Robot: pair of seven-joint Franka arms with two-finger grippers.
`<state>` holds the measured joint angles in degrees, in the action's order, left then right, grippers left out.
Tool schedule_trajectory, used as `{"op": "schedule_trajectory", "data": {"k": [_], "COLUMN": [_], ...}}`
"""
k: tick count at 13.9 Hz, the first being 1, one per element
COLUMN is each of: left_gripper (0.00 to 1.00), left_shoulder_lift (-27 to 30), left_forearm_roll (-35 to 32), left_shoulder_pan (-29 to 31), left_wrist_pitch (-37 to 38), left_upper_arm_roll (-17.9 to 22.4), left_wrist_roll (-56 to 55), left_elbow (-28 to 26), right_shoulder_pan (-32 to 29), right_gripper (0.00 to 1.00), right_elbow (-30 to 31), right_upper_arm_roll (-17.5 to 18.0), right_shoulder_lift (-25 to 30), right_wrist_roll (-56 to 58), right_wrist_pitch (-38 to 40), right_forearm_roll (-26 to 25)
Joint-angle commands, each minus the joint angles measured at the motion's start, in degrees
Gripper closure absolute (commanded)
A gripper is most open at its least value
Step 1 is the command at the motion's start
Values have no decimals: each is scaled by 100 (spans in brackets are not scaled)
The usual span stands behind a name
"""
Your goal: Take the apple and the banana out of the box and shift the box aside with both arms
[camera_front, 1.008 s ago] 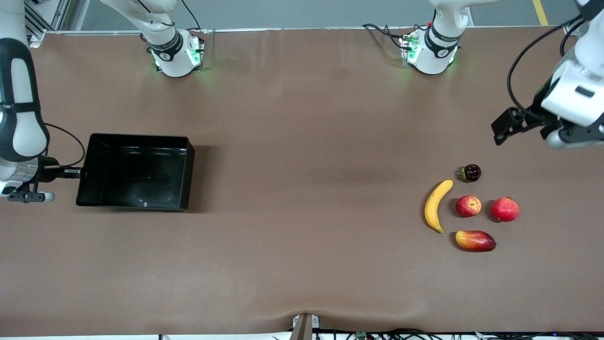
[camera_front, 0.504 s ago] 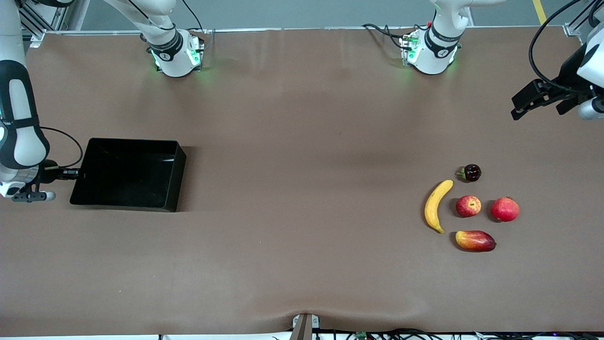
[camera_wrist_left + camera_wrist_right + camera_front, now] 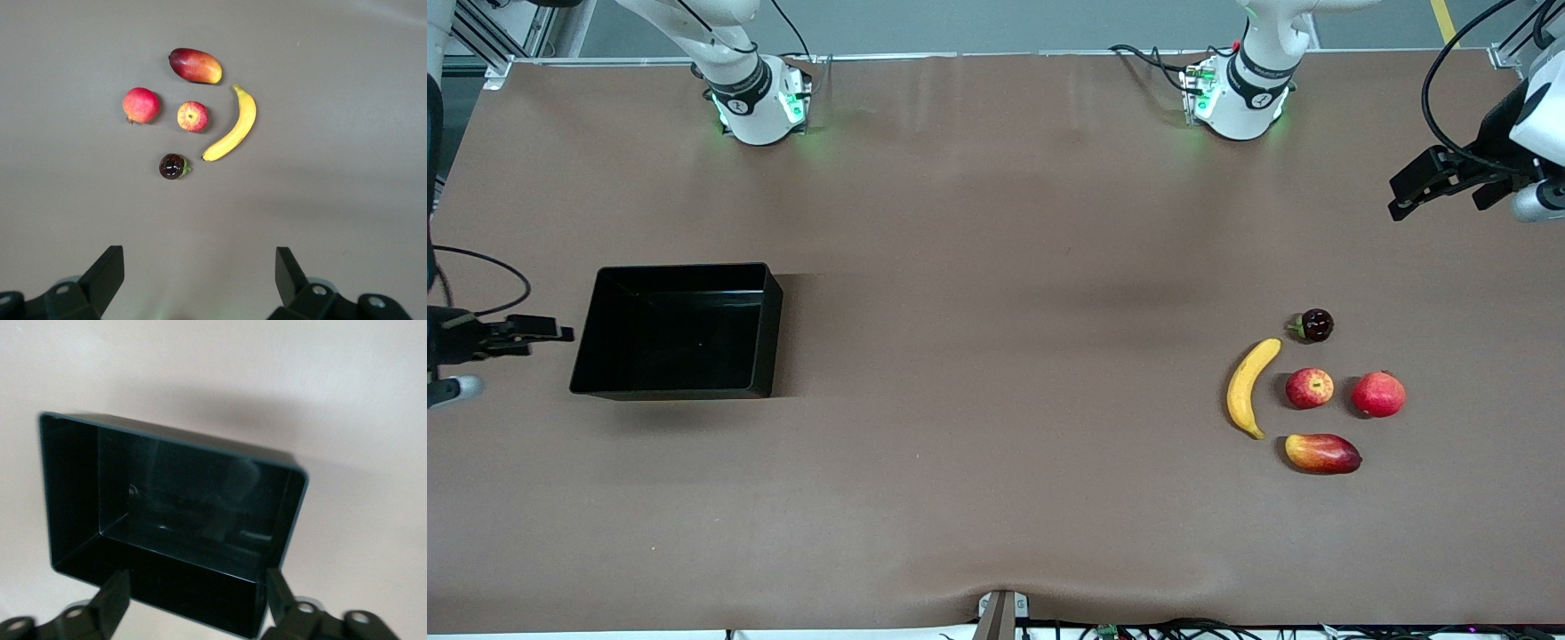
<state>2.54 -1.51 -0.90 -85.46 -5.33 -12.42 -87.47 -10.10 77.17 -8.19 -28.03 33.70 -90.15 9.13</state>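
Note:
The black tray (image 3: 605,302) stands on the table toward the right arm's end; it also shows in the right wrist view (image 3: 73,487). My right gripper (image 3: 547,332) is open and empty beside the tray's end wall, apart from it, and its fingers (image 3: 113,593) stand wide. The yellow banana (image 3: 1249,387) and the small red apple (image 3: 1309,388) lie side by side toward the left arm's end, also in the left wrist view: banana (image 3: 233,127), apple (image 3: 193,116). My left gripper (image 3: 1445,197) is open and empty, high over the table at the left arm's end.
Beside the apple lie a plain red round fruit (image 3: 1378,395), a red-and-yellow mango (image 3: 1322,453) nearer the camera, and a dark round fruit (image 3: 1314,325) farther from it. The arm bases (image 3: 760,107) stand along the table's top edge.
My right gripper let go of the tray's end wall and drew back from it; the tray settled flat. My left gripper rose and moved toward the table's end, then held still.

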Motion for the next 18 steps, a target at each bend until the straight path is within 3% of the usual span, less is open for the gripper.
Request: {"op": "schedule_trajectory", "data": {"k": [1, 3, 6, 9, 13, 15, 17, 18], "left_gripper": [0, 0, 0, 0, 0, 0, 0, 0], "left_shoulder_lift": [106, 89, 71, 27, 27, 36, 45, 45], "left_forearm_roll": [107, 98, 19, 28, 71, 89, 107, 115], "left_shoulder_pan": [20, 20, 3, 29, 3, -6, 11, 29], "left_wrist_pitch": [108, 108, 82, 82, 100, 117, 108, 74], "left_upper_arm_roll": [23, 23, 23, 32, 14, -21, -21, -21], "left_wrist_roll": [91, 82, 82, 178, 223, 275, 651, 740], "left_elbow": [-86, -86, -60, -7, -7, -7, -33, -51], "right_shoulder_pan": [148, 315, 534, 693, 763, 878, 895, 922], "right_gripper": [0, 0, 0, 0, 0, 0, 0, 0], "right_elbow": [-1130, -1589, -1652, -1600, -1425, -533, 645, 929], "right_upper_arm_roll": [-33, -51, -34, -42, -16, -16, 1, 45], "right_shoulder_lift": [-124, -46, 244, 717, 1236, 1911, 2790, 3046], "right_wrist_roll": [216, 199, 181, -28, -1356, -1436, -1707, -1987], "right_wrist_pitch": [602, 586, 647, 1173, 2246, 2160, 1555, 1509], "right_forearm_roll": [-333, -333, -324, -333, -342, -360, -360, -368]}}
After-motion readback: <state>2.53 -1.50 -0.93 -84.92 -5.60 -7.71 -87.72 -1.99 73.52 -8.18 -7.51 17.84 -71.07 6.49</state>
